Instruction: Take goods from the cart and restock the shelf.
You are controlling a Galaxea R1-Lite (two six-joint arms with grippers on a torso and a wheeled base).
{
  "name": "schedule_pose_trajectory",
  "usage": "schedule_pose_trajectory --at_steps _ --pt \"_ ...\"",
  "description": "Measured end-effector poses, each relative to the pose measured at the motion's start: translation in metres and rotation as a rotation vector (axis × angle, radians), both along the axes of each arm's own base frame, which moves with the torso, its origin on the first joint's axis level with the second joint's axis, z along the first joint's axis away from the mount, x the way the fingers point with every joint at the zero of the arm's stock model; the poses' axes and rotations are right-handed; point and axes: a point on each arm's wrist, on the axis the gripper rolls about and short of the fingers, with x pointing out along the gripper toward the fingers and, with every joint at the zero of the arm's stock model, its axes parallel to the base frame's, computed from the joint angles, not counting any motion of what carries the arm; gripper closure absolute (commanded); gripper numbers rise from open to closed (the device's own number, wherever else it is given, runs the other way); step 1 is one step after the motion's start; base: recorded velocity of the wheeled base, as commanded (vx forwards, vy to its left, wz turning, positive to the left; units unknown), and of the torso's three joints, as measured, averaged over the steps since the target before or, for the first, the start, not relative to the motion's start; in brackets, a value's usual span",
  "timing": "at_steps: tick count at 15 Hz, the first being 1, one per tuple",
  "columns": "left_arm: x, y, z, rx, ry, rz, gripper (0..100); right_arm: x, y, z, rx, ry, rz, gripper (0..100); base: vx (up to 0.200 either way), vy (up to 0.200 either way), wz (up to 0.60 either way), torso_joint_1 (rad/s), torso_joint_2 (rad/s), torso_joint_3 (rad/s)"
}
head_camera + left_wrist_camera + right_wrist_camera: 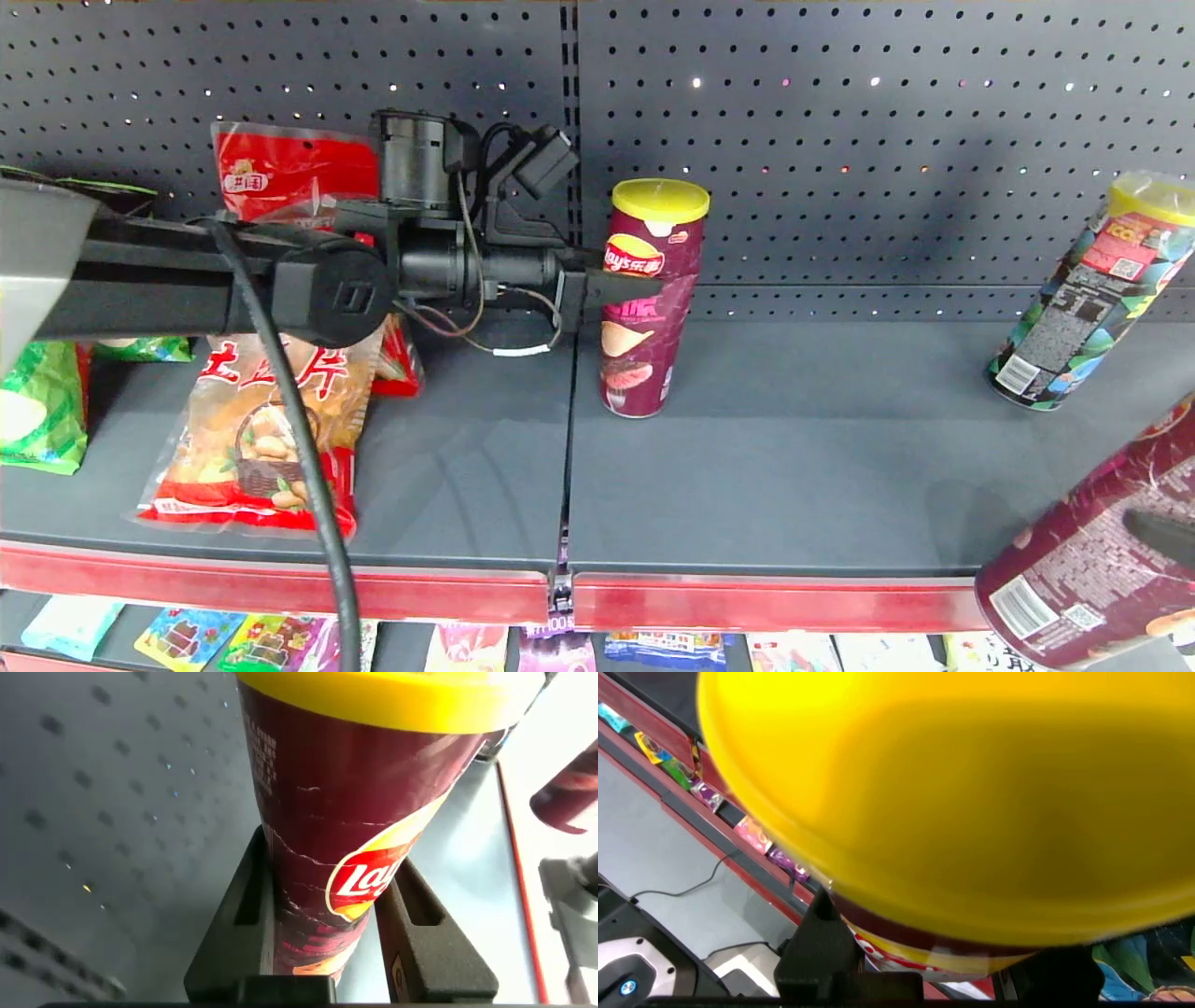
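Matt grey metal shelf (794, 467); glossy card can (644, 373); shiny plastic bag (252, 439)

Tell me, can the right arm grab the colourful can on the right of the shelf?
Probably not yet. The right tool is already shut on a dark red can, so it has no free grip. The bare shelf between it and the colourful can looks open, though.

Head: forward-down onto shelf (822, 448). Left wrist: close on purple can (327, 831), shared with head. Right wrist: against yellow-lidded can (971, 793).
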Motion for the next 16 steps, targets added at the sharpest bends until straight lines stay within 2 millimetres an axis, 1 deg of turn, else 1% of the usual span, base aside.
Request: schedule_pose_trajectory --at_steps 3,5,8,12,14,16 --pt "-0.028 0.001 0.003 -0.004 -0.022 -0.002 100 0.0 0.0 0.0 0.0 -0.001 -0.001 100 0.0 0.0 0.0 0.0 0.0 0.0" --pt "-0.041 0.004 0.004 -0.014 -0.049 0.02 100 0.0 0.0 0.001 0.001 -0.004 -0.002 100 0.0 0.0 0.0 0.0 0.0 0.0" --pt "-0.061 0.007 0.005 -0.018 -0.022 0.065 100 0.0 0.0 0.002 0.0 -0.007 -0.008 100 0.0 0.0 0.0 0.0 0.0 0.0" --pt "-0.083 0.006 0.009 -0.051 -0.04 0.214 100 -0.001 -0.001 0.001 0.0 -0.008 -0.01 100 0.0 0.0 0.0 0.0 0.0 0.0" --pt "-0.093 0.0 0.008 -0.092 -0.028 0.284 100 -0.002 -0.001 0.001 0.001 -0.01 -0.01 100 0.0 0.0 0.0 0.0 0.0 0.0" --pt "-0.107 -0.013 0.006 -0.146 -0.01 0.334 100 -0.002 -0.001 0.001 0.001 -0.011 -0.01 100 0.0 0.0 0.0 0.0 0.0 0.0"
